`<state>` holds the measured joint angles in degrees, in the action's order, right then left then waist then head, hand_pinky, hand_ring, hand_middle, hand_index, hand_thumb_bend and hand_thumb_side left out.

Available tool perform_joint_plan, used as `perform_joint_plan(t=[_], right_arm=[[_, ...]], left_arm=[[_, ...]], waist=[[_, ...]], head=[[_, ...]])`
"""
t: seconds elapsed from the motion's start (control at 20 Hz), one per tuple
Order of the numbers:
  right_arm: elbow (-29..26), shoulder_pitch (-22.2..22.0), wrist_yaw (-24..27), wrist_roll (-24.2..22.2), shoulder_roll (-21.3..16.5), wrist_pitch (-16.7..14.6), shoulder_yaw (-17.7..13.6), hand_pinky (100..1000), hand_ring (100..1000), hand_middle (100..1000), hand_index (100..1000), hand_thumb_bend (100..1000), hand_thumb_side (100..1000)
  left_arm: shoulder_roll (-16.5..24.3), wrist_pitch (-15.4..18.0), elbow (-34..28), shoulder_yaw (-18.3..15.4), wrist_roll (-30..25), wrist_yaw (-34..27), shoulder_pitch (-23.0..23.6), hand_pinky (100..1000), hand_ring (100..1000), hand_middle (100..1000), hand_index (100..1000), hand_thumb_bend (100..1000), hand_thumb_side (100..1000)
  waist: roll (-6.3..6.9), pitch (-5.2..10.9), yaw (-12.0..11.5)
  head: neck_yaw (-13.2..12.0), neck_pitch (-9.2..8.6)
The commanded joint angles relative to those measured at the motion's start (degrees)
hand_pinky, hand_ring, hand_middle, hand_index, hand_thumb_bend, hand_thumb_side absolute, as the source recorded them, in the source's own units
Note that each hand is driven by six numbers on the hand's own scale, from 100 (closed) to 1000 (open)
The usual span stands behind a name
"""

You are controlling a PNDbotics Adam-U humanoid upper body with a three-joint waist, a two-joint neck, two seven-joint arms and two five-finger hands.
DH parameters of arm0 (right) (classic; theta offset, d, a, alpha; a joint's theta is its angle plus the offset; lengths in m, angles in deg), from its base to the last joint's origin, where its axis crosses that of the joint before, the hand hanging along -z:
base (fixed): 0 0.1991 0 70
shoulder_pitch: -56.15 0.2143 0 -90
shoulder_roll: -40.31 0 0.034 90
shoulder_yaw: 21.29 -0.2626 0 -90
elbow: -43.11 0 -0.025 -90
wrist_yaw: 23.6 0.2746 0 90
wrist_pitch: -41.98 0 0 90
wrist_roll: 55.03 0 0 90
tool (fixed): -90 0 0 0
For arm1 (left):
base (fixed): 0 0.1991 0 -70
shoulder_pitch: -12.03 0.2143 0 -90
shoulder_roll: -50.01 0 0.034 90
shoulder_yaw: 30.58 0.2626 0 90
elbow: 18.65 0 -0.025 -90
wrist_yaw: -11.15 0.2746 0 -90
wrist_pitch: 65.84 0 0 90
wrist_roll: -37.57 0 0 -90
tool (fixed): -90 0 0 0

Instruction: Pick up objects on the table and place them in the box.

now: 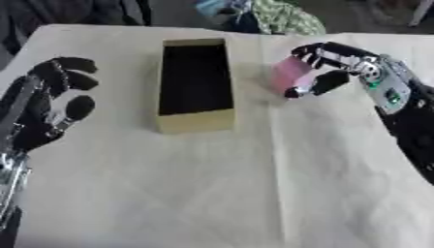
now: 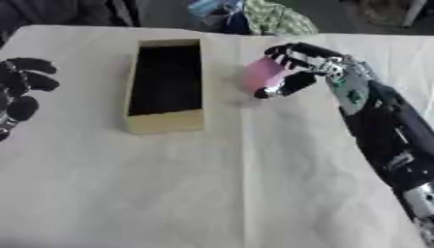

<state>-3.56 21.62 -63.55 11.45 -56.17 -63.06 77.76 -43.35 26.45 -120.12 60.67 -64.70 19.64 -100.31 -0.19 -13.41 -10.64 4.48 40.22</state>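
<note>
A long open tan box (image 1: 196, 120) with a dark inside stands on the cloth-covered table, left of centre. Just right of it my right hand (image 1: 325, 65) is curled round a pink object (image 1: 288, 73), fingers over its top and thumb below it. The pink object hangs beside the box's right wall, outside it. My left hand (image 1: 53, 98) rests at the left edge, its fingers relaxed and holding nothing, well clear of the box.
A pale cloth (image 1: 212, 193) with a vertical crease covers the table. Beyond the far edge lie coloured fabric items (image 1: 280, 17) and dark shapes. My right forearm (image 2: 381, 131) stretches along the right side.
</note>
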Motion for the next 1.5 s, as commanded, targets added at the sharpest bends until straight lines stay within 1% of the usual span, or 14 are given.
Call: perform_joint_plan(t=[0.05, 0.25, 0.3, 0.35, 0.55, 0.6, 0.65, 0.75, 0.8, 0.9, 1.2, 1.5], right_arm=[[-0.30, 1.29, -0.52, 0.73, -0.73, -0.02, -0.56, 754, 777, 830, 947, 628, 565], [-0.45, 1.28, -0.70, 1.56, -0.73, -0.07, -0.52, 749, 768, 817, 922, 562, 523], [-0.50, 1.26, -0.77, 1.81, -0.74, -0.07, -0.51, 745, 763, 811, 913, 512, 499], [-0.55, 1.22, -0.82, 2.09, -0.75, -0.04, -0.51, 744, 762, 809, 911, 493, 482], [-0.59, 1.05, -0.80, 2.93, -0.80, 0.02, -0.53, 737, 752, 794, 863, 361, 385], [-0.62, 1.02, -0.74, 3.16, -0.81, 0.02, -0.53, 735, 748, 788, 844, 313, 370], [-0.68, 0.99, -0.65, 3.42, -0.82, 0.00, -0.54, 734, 747, 786, 840, 300, 366], [-0.83, 0.93, -0.49, 3.84, -0.85, -0.07, -0.46, 732, 743, 777, 815, 275, 348], [-0.88, 0.90, -0.44, 3.98, -0.87, -0.10, -0.43, 732, 743, 777, 815, 275, 348], [-0.97, 0.87, -0.37, 4.24, -0.90, -0.13, -0.39, 730, 739, 769, 800, 248, 336], [-1.92, 0.95, 0.16, 4.90, -1.20, -0.40, -0.17, 728, 735, 763, 795, 239, 343], [-6.68, 2.61, 2.45, 4.38, -1.81, -0.85, 0.68, 729, 735, 764, 799, 253, 372]], left_arm=[[0.36, 0.11, -0.96, -0.02, -0.14, -0.32, -0.94, 723, 656, 680, 771, 829, 715], [0.33, 0.11, -0.97, -0.01, -0.15, -0.33, -0.95, 723, 656, 680, 771, 829, 716], [0.32, 0.11, -0.96, -0.01, -0.15, -0.33, -0.95, 723, 655, 680, 771, 830, 715], [0.32, 0.11, -0.96, -0.01, -0.16, -0.32, -0.96, 723, 655, 680, 771, 830, 716], [0.33, 0.11, -0.95, -0.01, -0.17, -0.31, -0.96, 723, 655, 680, 771, 829, 716], [0.33, 0.11, -0.95, -0.01, -0.16, -0.31, -0.96, 723, 655, 680, 770, 829, 716], [0.34, 0.11, -0.95, -0.01, -0.17, -0.31, -0.96, 723, 655, 680, 771, 829, 716], [0.34, 0.11, -0.95, -0.01, -0.19, -0.30, -0.95, 723, 655, 680, 770, 829, 716], [0.34, 0.11, -0.94, -0.01, -0.19, -0.29, -0.95, 723, 655, 680, 770, 829, 716], [0.36, 0.13, -0.97, 0.00, -0.21, -0.30, -0.98, 723, 654, 680, 770, 829, 716], [0.44, 0.14, -0.98, -0.02, -0.23, -0.28, -0.98, 724, 654, 680, 770, 829, 716], [0.59, 0.12, -0.90, 0.10, -0.34, -0.24, -0.78, 724, 654, 680, 770, 830, 715]], waist=[[0.06, 0.84, -0.12], [0.08, 0.84, -0.09], [0.09, 0.84, -0.07], [0.11, 0.84, -0.06], [0.18, 0.85, -0.04], [0.20, 0.86, -0.04], [0.22, 0.86, -0.05], [0.25, 0.87, -0.07], [0.26, 0.88, -0.07], [0.27, 0.90, -0.07], [0.23, 1.00, 0.00], [-0.03, 1.44, 0.04]], head=[[0.16, -0.31], [0.20, -0.29], [0.20, -0.29], [0.19, -0.31], [0.19, -0.35], [0.19, -0.36], [0.18, -0.36], [0.19, -0.34], [0.20, -0.34], [0.19, -0.34], [0.10, -0.39], [0.11, -0.22]])
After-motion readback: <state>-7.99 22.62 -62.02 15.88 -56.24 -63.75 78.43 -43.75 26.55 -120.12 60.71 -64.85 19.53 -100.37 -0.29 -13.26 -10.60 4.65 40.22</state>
